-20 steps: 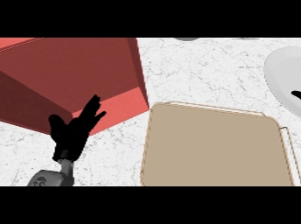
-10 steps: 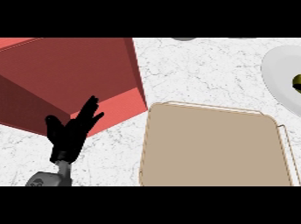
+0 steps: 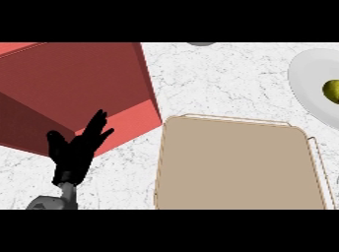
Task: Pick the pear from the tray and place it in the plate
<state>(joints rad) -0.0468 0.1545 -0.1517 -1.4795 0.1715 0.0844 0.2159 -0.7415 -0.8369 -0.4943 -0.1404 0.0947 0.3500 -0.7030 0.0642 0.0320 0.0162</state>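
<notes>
The white marbled desk (image 3: 223, 83) carries a red box (image 3: 63, 83) at upper left, a tan tray (image 3: 238, 167) in the middle and a white plate (image 3: 311, 69) at the right edge. The pear (image 3: 337, 91) lies on the plate, well apart from the tray, so the placing looks done. The left hand (image 3: 74, 150) rests at lower left, fingers (image 3: 97, 123) straight and spread, holding nothing; the right hand is out of view

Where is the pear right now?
In the head view, the pear lies on the white plate at the far right, just above and to the right of the tan tray.
</notes>
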